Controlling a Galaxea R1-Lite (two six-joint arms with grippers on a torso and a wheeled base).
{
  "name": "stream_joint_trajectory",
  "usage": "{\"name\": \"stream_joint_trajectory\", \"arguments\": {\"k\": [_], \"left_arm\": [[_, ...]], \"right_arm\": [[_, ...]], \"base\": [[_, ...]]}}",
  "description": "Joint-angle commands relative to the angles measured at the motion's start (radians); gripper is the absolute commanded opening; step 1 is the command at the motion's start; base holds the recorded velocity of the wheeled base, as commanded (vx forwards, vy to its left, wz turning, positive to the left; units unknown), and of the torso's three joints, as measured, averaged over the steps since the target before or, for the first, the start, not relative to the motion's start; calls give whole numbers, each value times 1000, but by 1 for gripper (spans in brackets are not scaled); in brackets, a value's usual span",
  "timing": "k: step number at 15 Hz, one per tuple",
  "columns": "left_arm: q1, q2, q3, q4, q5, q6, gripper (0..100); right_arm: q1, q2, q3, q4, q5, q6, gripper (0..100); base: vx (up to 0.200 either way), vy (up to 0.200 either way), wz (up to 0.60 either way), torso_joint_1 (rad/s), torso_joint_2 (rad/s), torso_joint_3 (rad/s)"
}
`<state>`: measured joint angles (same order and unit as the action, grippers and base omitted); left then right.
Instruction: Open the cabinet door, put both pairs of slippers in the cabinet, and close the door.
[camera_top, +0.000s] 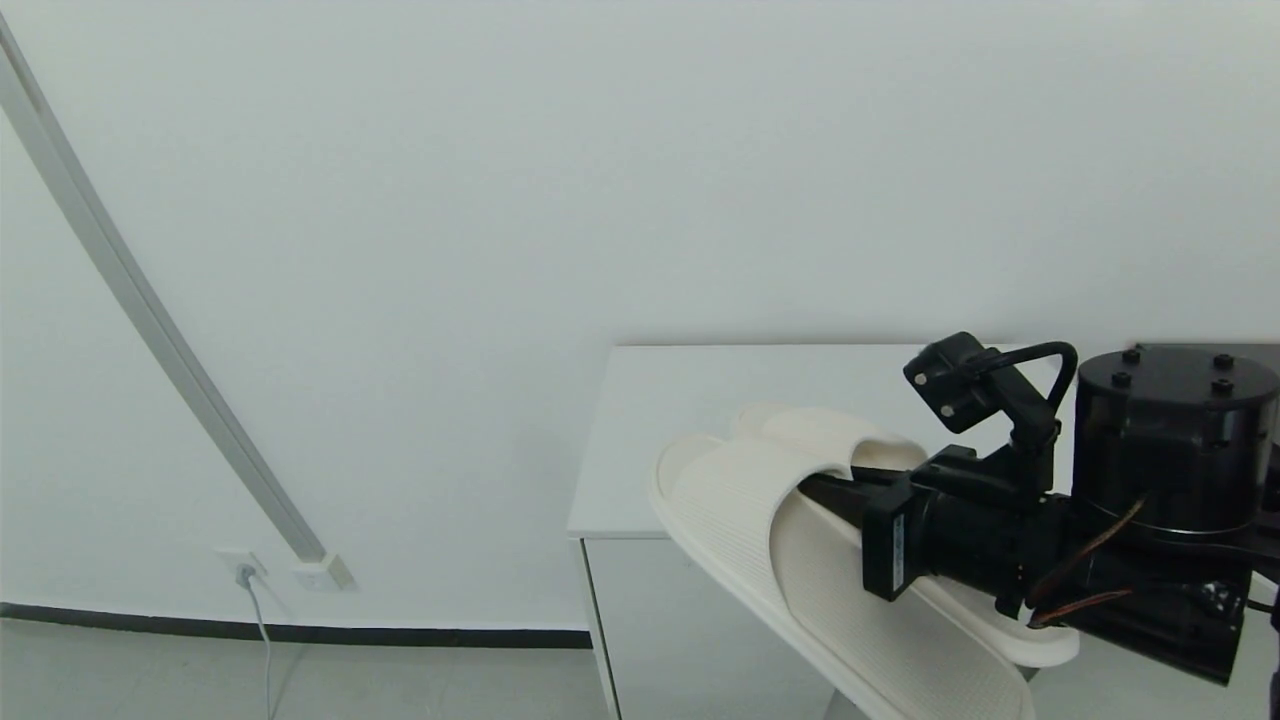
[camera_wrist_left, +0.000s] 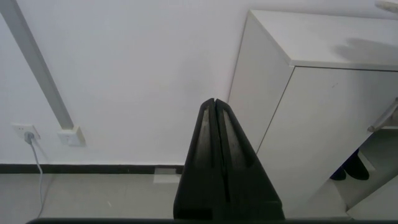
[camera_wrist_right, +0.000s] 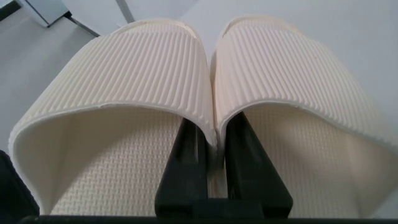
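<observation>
A pair of cream ribbed slippers (camera_top: 740, 500) hangs in the air in front of the white cabinet (camera_top: 700, 400), toes pointing left and up. My right gripper (camera_top: 830, 495) is shut on them, one finger inside each slipper. In the right wrist view the black fingers (camera_wrist_right: 186, 168) pinch the two touching strap walls between the left slipper (camera_wrist_right: 143, 68) and the right slipper (camera_wrist_right: 286, 68). My left gripper (camera_wrist_left: 214, 106) is shut on nothing and hangs low beside the cabinet (camera_wrist_left: 323, 37). At that view's edge the cabinet shows an opening below a door handle (camera_wrist_left: 387, 117).
Something dark, maybe shoes (camera_wrist_left: 354, 168), sits inside the cabinet opening. A grey conduit (camera_top: 150, 310) runs slantwise down the white wall to a socket with a cable (camera_top: 240, 570). Grey floor lies open left of the cabinet.
</observation>
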<state>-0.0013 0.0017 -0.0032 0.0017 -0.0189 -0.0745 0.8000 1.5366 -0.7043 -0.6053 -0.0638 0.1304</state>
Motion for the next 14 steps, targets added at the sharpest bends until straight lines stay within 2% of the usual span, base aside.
{"name": "stream_joint_trajectory", "arguments": {"k": [1,13,14], "left_arm": [[1,0,0,0,1,-1,0],[0,0,0,0,1,-1,0],[0,0,0,0,1,-1,0]], "right_arm": [[7,2,0,-1,-1,0,0],[13,2,6,-1,-1,0,0],[13,2,6,-1,-1,0,0]], "base": [[-200,0,0,2,-2,2],[-200,0,0,2,3,2],[0,0,0,0,0,0]]}}
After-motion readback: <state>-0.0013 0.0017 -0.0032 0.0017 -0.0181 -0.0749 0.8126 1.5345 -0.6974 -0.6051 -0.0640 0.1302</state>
